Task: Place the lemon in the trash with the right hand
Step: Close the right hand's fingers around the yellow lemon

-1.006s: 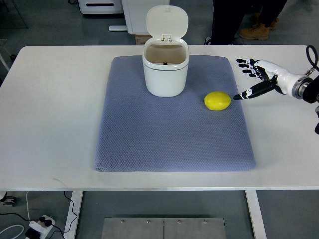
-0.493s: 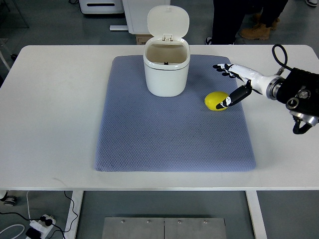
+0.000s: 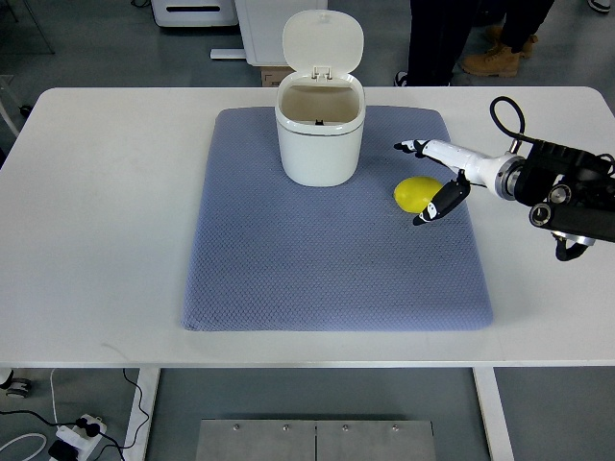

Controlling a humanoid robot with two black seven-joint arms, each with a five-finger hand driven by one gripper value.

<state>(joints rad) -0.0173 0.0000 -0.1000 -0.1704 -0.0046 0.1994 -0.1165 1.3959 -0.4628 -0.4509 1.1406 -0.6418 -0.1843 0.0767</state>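
Observation:
A yellow lemon (image 3: 414, 193) lies on the blue-grey mat (image 3: 288, 259), to the right of the white trash bin (image 3: 320, 130), whose lid stands open. My right hand (image 3: 429, 181) reaches in from the right and is around the lemon's right side. Its fingers (image 3: 415, 147) stretch past the lemon's far side and its thumb (image 3: 434, 206) is at the near side. The fingers are spread and not closed on the lemon. The left arm is out of view.
The mat lies on a white table (image 3: 96, 211). A person's legs and shoes (image 3: 490, 60) stand beyond the table's far edge. White equipment (image 3: 192, 12) stands on the floor at the back.
My right hand has moved left from the mat's right edge to the lemon and now brackets it. The lemon and bin have not moved.

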